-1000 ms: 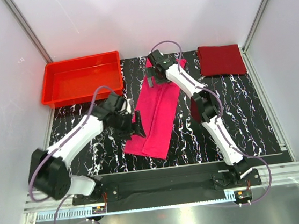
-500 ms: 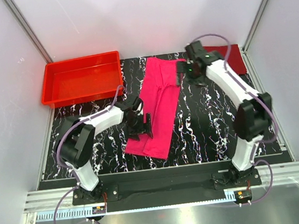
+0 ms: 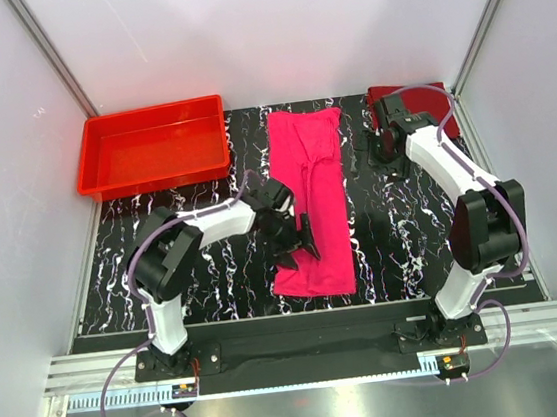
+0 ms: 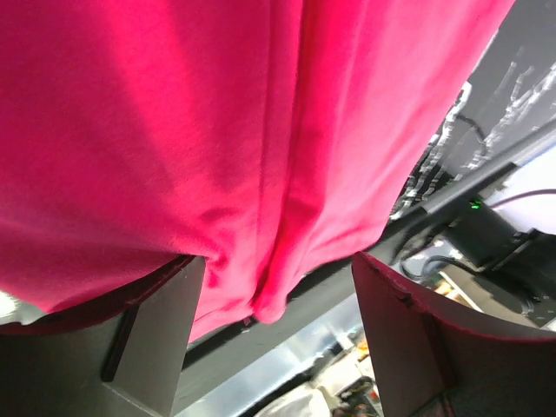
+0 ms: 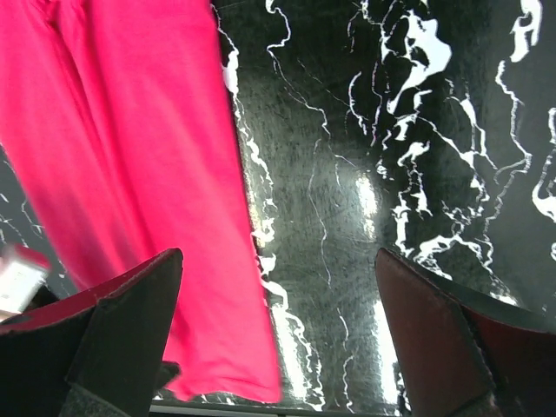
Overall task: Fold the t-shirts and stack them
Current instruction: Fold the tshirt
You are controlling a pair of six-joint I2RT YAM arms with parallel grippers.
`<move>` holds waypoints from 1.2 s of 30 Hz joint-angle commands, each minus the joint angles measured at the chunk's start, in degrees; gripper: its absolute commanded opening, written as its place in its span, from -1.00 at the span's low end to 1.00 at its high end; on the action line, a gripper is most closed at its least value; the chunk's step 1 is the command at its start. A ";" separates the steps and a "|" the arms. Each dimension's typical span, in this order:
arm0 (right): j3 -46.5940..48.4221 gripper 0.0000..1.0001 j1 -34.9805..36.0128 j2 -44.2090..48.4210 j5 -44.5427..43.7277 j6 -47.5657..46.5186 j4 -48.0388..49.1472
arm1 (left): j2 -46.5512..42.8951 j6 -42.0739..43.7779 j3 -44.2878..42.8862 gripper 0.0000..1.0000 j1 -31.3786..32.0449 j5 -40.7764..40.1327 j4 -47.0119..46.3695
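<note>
I see the left gripper point(image 3: 301, 244) apart at the edge of the pink shirt point(image 3: 318, 184), the right gripper point(image 3: 383, 149) apart over the bench point(image 3: 392, 231).

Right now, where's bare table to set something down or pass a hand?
Widest bare table: between the pink shirt and the right arm. Smaller strip between the red tray and the pink shirt. Crowded: the left hand at the shirt's left edge, the right hand by the maroon shirt.
</note>
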State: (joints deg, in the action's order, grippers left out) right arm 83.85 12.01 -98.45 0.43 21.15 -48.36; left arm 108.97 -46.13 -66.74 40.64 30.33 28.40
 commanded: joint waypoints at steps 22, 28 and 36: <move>-33.57 0.25 1.69 14.52 29.99 10.75 2.57 | -23.45 5.79 14.08 0.27 -4.17 -1.16 5.99; -42.53 0.18 4.95 17.07 27.96 14.97 6.07 | -22.57 5.43 18.74 0.21 -3.99 -4.48 3.86; -46.15 0.11 5.13 15.66 25.85 14.54 8.72 | -21.17 3.85 23.14 0.15 -3.90 -2.82 -0.54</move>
State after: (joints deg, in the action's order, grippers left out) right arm 38.06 16.78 -83.11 27.14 34.87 -42.35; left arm 87.50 -41.85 -44.47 36.60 26.57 31.24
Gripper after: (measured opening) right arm 0.556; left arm 0.584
